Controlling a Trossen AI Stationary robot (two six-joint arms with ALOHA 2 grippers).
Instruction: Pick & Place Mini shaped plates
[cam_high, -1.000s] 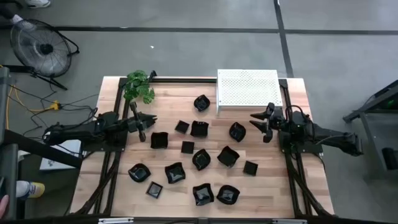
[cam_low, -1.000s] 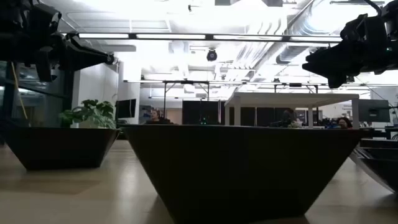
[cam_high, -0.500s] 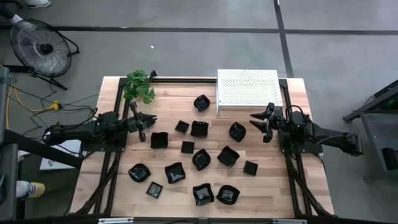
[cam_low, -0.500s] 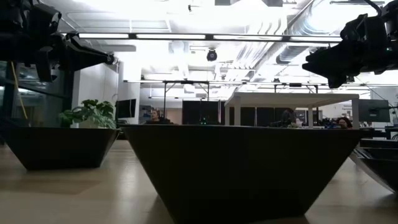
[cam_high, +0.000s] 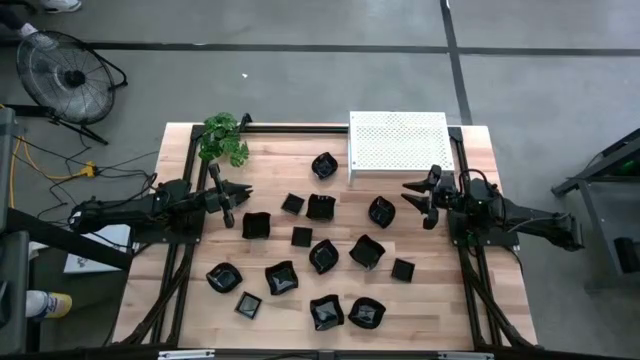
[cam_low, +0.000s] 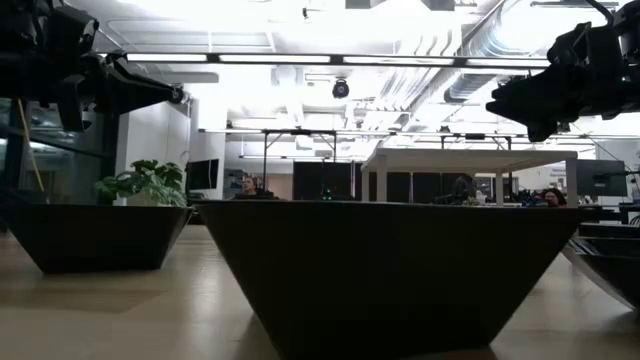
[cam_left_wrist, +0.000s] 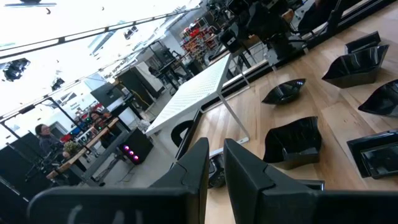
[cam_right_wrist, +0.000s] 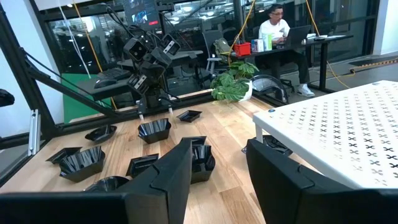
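The left gripper (cam_high: 236, 197) is held above the left side of the table (cam_high: 270, 310), its two fingers (cam_left_wrist: 198, 163) brought nearly together with only a thin slit between them, and nothing is gripped. Just beside its tips, toward the table's middle, a square black plate (cam_high: 256, 226) is seen lying on the wood.

The right gripper (cam_high: 416, 203) is held above the right side of the table, its fingers (cam_right_wrist: 179, 163) spread apart with bare air between them; nothing is carried. A rounded black plate (cam_high: 381, 211) is found just beside its tips.

The mini shaped plates (cam_high: 324, 256) are scattered across the middle and near part of the table between the two arms, all resting on the wood, apart from one another or nearly touching. One plate (cam_high: 324, 165) is set just beside the white perforated rack (cam_high: 399, 142), which is placed at the far right edge. A green plant (cam_high: 223, 138) is seen at the far left corner. In the low view, one dark plate (cam_low: 385, 272) fills most of the foreground. A fan (cam_high: 66, 75) is seen on the floor beyond the table.
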